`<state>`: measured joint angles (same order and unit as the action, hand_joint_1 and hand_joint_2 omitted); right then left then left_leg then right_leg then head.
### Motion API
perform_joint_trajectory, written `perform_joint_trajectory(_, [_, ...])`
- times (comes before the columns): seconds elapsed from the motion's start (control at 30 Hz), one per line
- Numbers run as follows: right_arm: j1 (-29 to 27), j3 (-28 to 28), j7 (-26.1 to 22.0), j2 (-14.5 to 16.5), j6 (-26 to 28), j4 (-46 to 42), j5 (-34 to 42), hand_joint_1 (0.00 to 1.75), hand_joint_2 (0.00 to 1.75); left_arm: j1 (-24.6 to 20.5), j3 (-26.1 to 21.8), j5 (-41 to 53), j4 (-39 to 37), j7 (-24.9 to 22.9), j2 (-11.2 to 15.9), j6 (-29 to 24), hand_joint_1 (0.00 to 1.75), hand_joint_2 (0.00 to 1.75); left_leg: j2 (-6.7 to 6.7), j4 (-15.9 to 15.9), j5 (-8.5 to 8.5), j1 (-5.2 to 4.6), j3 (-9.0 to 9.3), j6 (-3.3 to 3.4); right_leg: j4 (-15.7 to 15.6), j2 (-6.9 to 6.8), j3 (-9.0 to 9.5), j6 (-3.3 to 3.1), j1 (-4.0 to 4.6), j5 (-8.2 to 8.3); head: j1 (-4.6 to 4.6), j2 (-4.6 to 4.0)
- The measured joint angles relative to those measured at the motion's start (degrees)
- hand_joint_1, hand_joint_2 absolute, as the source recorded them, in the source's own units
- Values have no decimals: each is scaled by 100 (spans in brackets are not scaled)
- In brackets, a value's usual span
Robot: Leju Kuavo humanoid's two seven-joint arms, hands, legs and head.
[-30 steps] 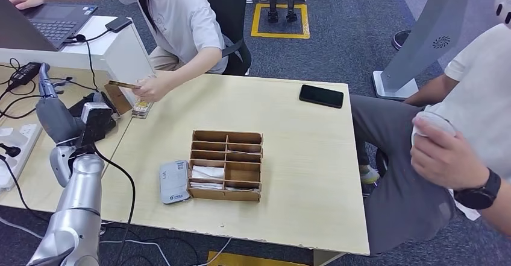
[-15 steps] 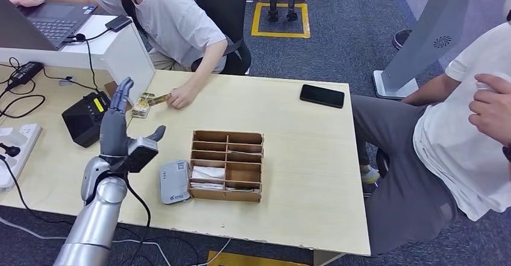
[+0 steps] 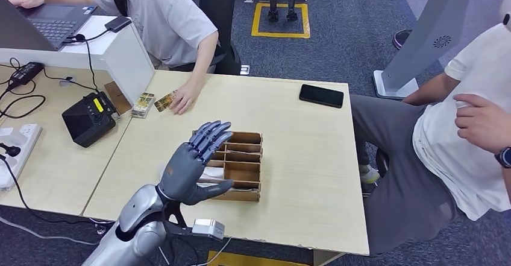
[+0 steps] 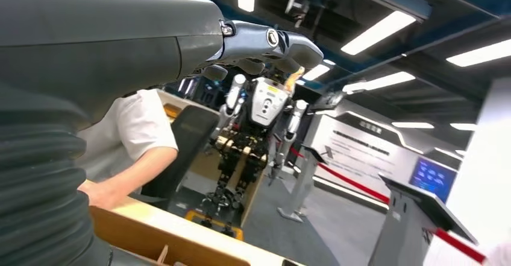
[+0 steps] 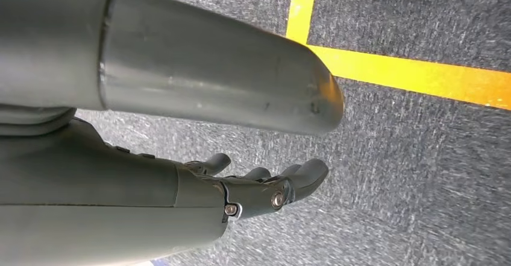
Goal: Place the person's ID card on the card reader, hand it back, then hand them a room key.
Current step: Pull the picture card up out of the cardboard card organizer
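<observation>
Currently the left hand [image 3: 191, 168] hovers empty, fingers extended close together, above the brown compartmented cardboard box [image 3: 236, 165]. Beyond the fingertips, a person's hand [image 3: 182, 99] holds the small yellowish ID card [image 3: 164, 102]. Right hand [image 5: 253, 189] hangs empty, fingers loosely apart.

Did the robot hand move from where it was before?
Yes. The left robot hand swung away from the black box to hover open over the wooden organizer.

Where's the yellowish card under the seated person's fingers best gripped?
Probably by the yellowish card's free end, coming from the side away from the person's hand. It lies flat on the pale wooden table, its other end under their fingers.
</observation>
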<state>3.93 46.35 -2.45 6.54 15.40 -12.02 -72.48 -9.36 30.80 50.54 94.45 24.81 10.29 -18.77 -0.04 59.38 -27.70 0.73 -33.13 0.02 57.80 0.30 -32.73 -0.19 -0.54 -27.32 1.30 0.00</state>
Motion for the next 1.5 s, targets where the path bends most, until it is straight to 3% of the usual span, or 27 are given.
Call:
perform_joint_trajectory(0.17, [1,58,18,0,-22,0,-25,0,0,167,409,1095,-57,-359,155,-530,0,175,0,-1,0,-1,-3,0,0,0,-1,-1,1,-1,-2,0])
perform_joint_trajectory(0.73, [3,103,-106,0,-13,0,-68,0,0,237,712,1833,-772,-781,293,-889,0,175,0,0,0,-2,-3,0,0,-2,-1,0,0,0,-1,0])
perform_joint_trajectory(1.23, [2,132,-103,0,-16,0,-147,0,0,246,711,1796,-1726,-970,258,-929,0,175,0,0,0,-2,-4,0,0,-2,-1,0,0,0,-1,0])
perform_joint_trajectory(1.5, [2,173,-115,1,-17,0,-225,0,0,247,675,1367,-1886,-887,257,-580,0,175,0,0,0,-2,-4,0,0,-2,-1,0,1,0,-1,0])
